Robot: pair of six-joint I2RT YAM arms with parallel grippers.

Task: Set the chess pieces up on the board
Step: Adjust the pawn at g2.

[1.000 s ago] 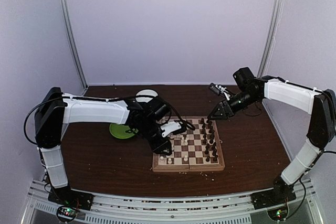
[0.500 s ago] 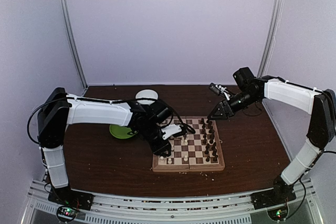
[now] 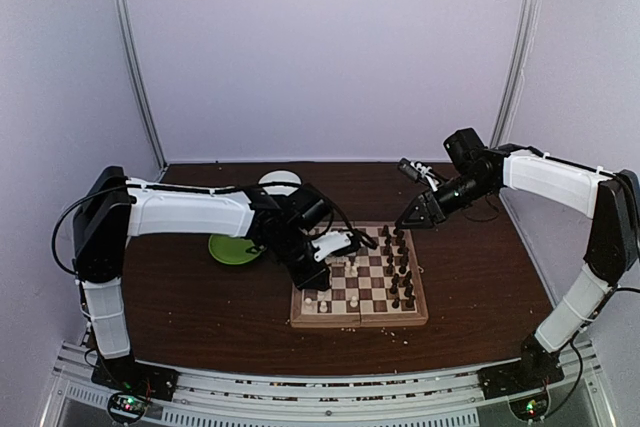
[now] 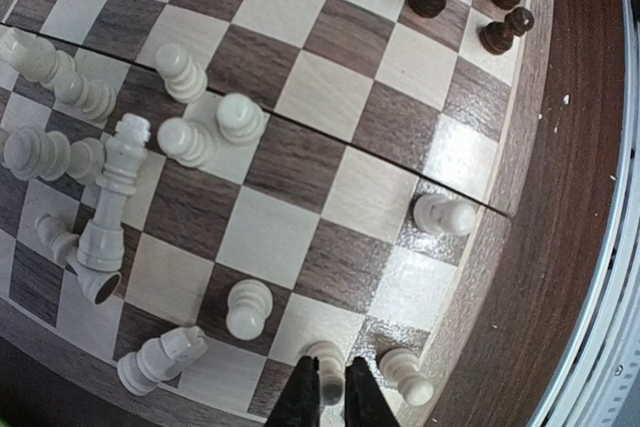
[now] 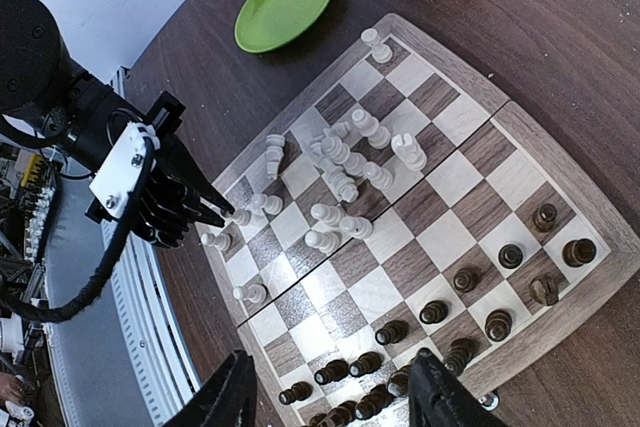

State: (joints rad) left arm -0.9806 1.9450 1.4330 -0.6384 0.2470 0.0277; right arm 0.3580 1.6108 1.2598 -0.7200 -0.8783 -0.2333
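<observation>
Most dark pieces [image 5: 435,312] seem ranked along the board's [image 5: 455,177] right side, white pieces [image 4: 110,207] lie jumbled; left gripper [image 4: 325,402] pinches a white pawn [image 4: 325,359], right gripper [image 5: 332,362] gapes empty.

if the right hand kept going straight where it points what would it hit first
Probably the dark chess pieces lined up along the board edge, just ahead of the open right hand; depth is unclear.
</observation>
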